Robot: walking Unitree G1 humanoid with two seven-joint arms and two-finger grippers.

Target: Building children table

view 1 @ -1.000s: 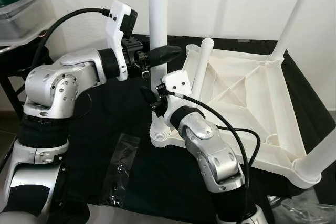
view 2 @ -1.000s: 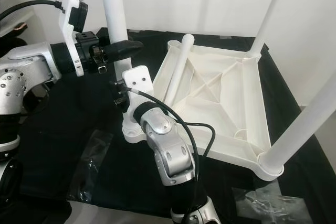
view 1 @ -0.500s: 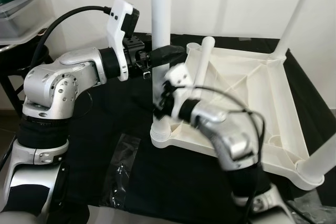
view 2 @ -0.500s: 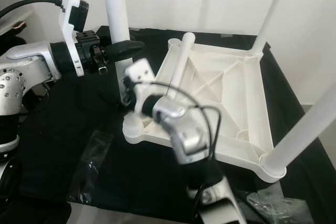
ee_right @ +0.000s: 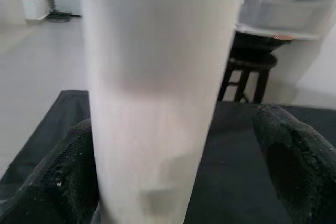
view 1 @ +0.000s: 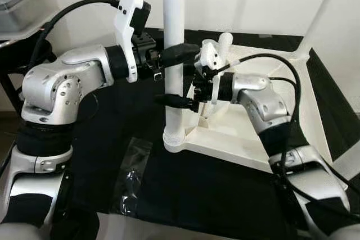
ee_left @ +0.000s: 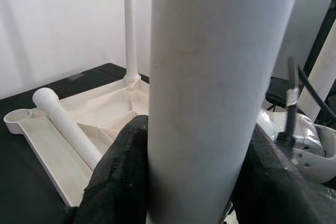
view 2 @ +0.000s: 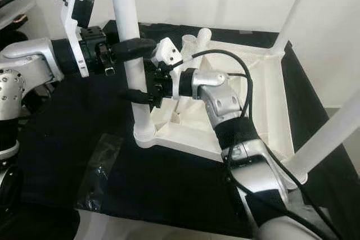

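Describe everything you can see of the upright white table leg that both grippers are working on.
The table leg is a plain white tube, smooth and matte like plastic. It stands upright in the near left corner socket of the upturned white tabletop, where ridged rings show at its foot, and it runs out of the picture's top. The left gripper is clamped around it higher up, one black finger on each side. The right gripper straddles it lower down, one finger with a gap beside the tube.
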